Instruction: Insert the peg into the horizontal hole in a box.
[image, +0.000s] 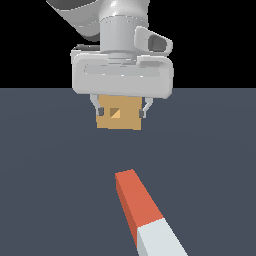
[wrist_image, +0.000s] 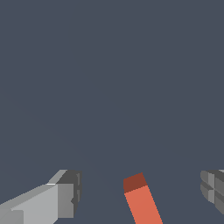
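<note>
The peg (image: 142, 215) lies flat on the dark floor near the front of the exterior view, its red-orange half (image: 136, 202) pointing toward the box and its white half (image: 161, 244) nearest the camera. The tan box (image: 120, 120) stands farther back, with its small dark square hole (image: 115, 113) facing the peg. My gripper (image: 122, 111) hangs open and empty in front of the box, partly covering its top. In the wrist view the gripper (wrist_image: 140, 187) is open, its fingers (wrist_image: 65, 194) spread wide, with the peg's red end (wrist_image: 141, 203) below and between them. The box is out of the wrist view.
The dark grey floor (image: 45, 165) extends all around. The arm's white-grey hand body (image: 122, 72) fills the upper middle of the exterior view.
</note>
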